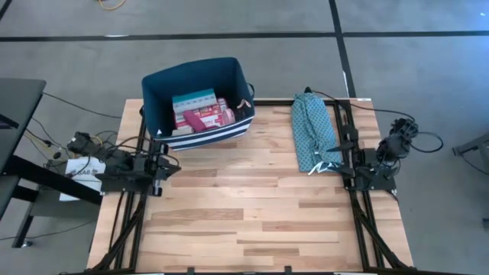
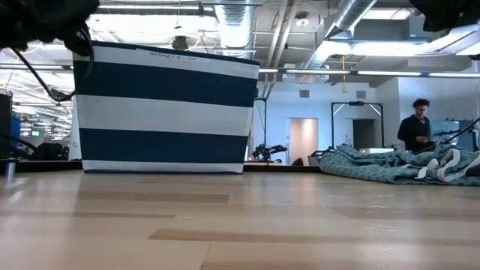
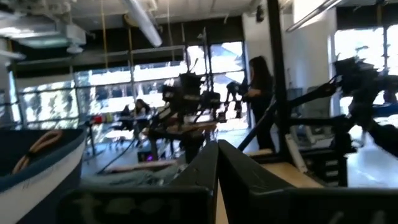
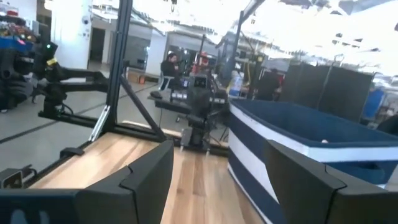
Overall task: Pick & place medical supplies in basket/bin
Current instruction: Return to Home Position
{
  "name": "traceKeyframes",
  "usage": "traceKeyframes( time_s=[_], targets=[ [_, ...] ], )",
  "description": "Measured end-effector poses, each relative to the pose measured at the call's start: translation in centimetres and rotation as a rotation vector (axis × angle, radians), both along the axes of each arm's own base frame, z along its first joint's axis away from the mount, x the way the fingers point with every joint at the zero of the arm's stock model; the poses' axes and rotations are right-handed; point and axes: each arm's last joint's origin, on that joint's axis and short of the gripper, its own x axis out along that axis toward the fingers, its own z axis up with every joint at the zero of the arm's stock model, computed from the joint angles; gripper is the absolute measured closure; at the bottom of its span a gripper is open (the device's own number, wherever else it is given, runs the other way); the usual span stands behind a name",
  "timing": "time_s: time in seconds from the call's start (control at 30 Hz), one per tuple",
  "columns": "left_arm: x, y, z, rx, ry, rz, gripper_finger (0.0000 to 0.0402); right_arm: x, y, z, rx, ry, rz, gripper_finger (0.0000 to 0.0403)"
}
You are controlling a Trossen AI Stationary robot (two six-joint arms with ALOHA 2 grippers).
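The dark navy bin (image 1: 197,99) with white stripes stands at the table's far left; the low view shows its striped wall (image 2: 169,109). Inside it lie medical supplies: a teal-and-white pack (image 1: 192,100) and pink-red items (image 1: 208,118). My left gripper (image 1: 166,162) is drawn back at the table's left edge, in front of the bin, shut and holding nothing (image 3: 217,165). My right gripper (image 1: 350,143) sits at the right edge beside the teal cloth bundle (image 1: 313,130), open with nothing between its fingers (image 4: 217,168).
The teal patterned cloth bundle (image 2: 397,165) lies lengthwise along the table's far right. Bare wood (image 1: 252,214) fills the middle and near part of the table. Cables and a box (image 1: 80,164) sit off the left edge. A person (image 2: 414,127) stands in the room behind.
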Motion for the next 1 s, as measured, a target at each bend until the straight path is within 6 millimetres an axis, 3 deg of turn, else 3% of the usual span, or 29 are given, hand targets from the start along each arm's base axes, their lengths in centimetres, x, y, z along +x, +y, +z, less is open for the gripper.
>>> traceKeyframes(
  time_s=[0.33, 0.53, 0.83, 1.0],
  targets=[
    [0.6, 1.4, -0.8, -0.069, 0.077, 0.174, 0.0402, 1.0, 0.9, -1.9, 0.057, -0.041, 0.026, 0.0159],
    [0.7, 1.6, -0.9, -0.068, 0.089, 0.114, 0.0402, 1.4, 1.8, -3.3, 0.113, -0.084, 0.174, 0.0159],
    [0.8, 2.0, -0.9, -0.027, 0.084, 0.169, 0.0402, 2.3, 2.3, -6.4, 0.152, -0.117, 0.148, 0.0159],
    [0.7, 2.0, -0.5, 0.008, 0.041, 0.147, 0.0402, 2.6, 2.0, -6.4, 0.173, -0.108, 0.119, 0.0159]
  ],
)
